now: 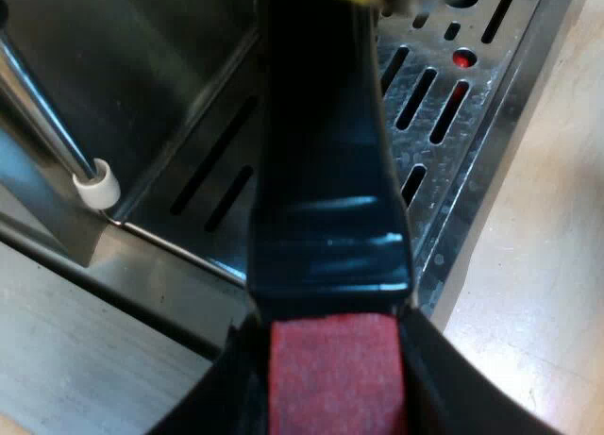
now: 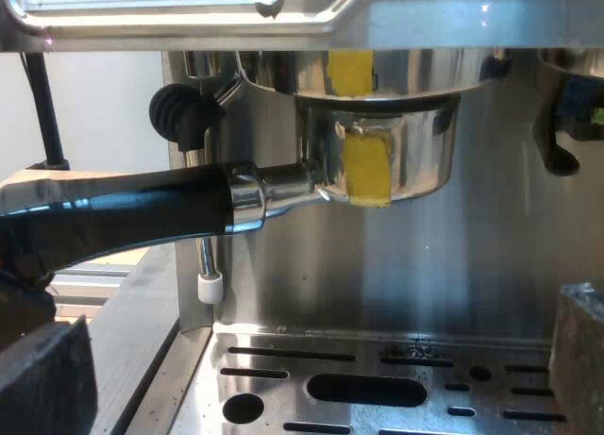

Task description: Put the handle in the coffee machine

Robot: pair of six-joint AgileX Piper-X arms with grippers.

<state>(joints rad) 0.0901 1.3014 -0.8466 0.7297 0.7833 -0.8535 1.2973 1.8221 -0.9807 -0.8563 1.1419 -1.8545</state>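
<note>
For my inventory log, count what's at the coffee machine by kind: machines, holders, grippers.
Espresso machine: 1
Metal holder: 1
Grippers: 2, left gripper and right gripper
Total: 4

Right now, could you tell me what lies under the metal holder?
The slotted drip tray lies under the metal holder, apart from it. In the left wrist view the handle covers some of its slots.
</note>
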